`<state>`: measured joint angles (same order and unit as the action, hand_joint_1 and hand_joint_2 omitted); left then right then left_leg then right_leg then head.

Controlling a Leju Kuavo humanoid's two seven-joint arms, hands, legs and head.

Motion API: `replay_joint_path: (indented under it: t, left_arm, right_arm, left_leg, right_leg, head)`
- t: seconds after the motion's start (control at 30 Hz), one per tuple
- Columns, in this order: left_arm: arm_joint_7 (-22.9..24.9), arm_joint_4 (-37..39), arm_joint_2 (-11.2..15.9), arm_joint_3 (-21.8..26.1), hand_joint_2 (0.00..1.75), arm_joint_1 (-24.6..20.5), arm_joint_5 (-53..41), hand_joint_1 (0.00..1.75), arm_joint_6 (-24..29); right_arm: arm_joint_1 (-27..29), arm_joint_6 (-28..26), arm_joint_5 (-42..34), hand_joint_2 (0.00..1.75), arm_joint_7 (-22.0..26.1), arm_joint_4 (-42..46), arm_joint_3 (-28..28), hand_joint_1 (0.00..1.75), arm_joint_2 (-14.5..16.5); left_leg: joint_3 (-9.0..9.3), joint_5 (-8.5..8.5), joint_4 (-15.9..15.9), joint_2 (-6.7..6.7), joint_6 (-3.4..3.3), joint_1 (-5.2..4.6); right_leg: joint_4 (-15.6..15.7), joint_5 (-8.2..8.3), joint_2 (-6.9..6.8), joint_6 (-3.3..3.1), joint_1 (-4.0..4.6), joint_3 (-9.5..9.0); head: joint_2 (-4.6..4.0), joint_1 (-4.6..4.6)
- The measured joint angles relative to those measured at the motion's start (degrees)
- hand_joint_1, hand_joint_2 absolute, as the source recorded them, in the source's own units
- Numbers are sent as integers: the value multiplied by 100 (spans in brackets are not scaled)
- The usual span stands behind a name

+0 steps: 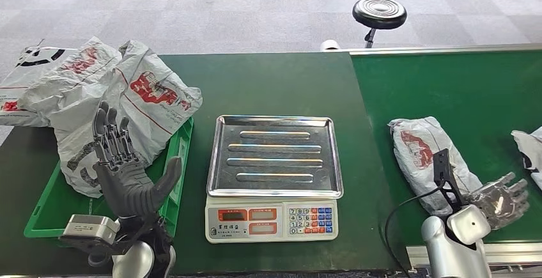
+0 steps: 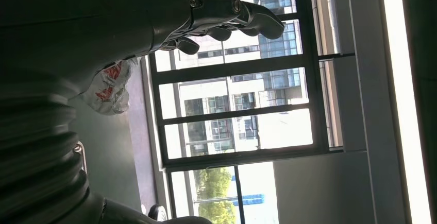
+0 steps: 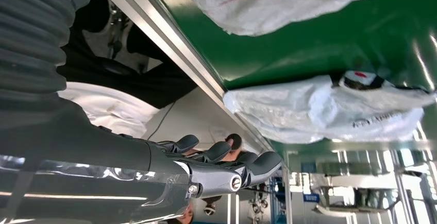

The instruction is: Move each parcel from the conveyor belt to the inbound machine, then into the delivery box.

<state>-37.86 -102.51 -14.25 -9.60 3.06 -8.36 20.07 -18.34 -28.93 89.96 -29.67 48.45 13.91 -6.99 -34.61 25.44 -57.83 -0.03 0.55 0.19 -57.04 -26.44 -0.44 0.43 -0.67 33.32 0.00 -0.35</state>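
Parcels [image 1: 96, 92] in grey plastic mailers with red print are heaped in and over the green delivery box [image 1: 176, 182] at nine o'clock on the dark green table [image 1: 275, 80]; the pile spills past the crate's far rim, and one bag with a black-and-white mark lies at the far ten o'clock edge. The left hand [image 1: 124, 163] stands raised in front of this heap, palm forward and fingers [image 1: 108, 134] spread straight, holding nothing; in the left wrist view the same fingers reach out against a bright window, with a corner of a red-printed mailer beside them.

At the middle sits the inbound machine [image 1: 273, 217], a white electronic scale with a keypad and red displays, carrying a ribbed steel tray [image 1: 275, 156] with nothing on it.

At three o'clock the brighter green conveyor belt [image 1: 473, 86] carries a rolled grey parcel with a red logo [image 1: 425, 156], lying lengthwise. The right hand [image 1: 502, 198] moves just beside that parcel's near end at four o'clock, fingers loosely apart and grasping nothing. Another white parcel [image 1: 529, 153] pokes in at the belt's right edge; the right wrist view shows it close by on the belt, near the aluminium side rail [image 3: 196, 74].

A black round stool [image 1: 379, 13] stands beyond the table at one o'clock on grey carpet.
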Motion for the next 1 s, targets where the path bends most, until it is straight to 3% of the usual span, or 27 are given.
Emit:
replay_joint_path:
  t: [0.37, 0.63, 0.77, 0.87, 1.0]
  left_arm:
    - [-3, -52, 3, 0, 175, 63, -36, 0, -22]
    - [-98, -104, 43, -50, 175, 128, -123, 0, -29]
    - [-127, -132, 72, -91, 175, 156, -158, 0, -66]
    - [-125, -133, 79, -102, 175, 150, -207, 0, -74]
    - [-125, -133, 79, -107, 175, 144, -225, 0, -73]
  right_arm:
    - [-317, 134, 0, 175, 133, -807, 356, 0, 68]
    - [-841, 713, -199, 175, 987, -1819, 633, 0, 144]
    - [-996, 1131, -311, 175, 1235, -2183, 742, 172, 173]
    - [-1104, 1590, -333, 175, 1275, -2370, 774, 175, 174]
    - [-1138, 1687, -341, 175, 1311, -2419, 779, 175, 174]
  left_leg:
    - [1, -1, 0, 0, 0, 1]
    - [5, -2, 0, 2, -1, 1]
    - [9, -2, 0, 2, 0, 1]
    - [20, -1, 0, 10, 0, 4]
    - [25, 0, 0, 13, 1, 6]
  right_leg:
    - [-2, 0, 0, 0, 1, -1]
    - [-2, 1, 1, 0, 1, -3]
    - [-2, 0, 1, 0, 3, -6]
    - [-1, 0, 9, 0, 4, -12]
    - [0, 0, 13, 0, 4, -16]
  head:
    - [0, 0]
    - [0, 0]
    - [0, 0]
    - [0, 0]
    - [0, 0]
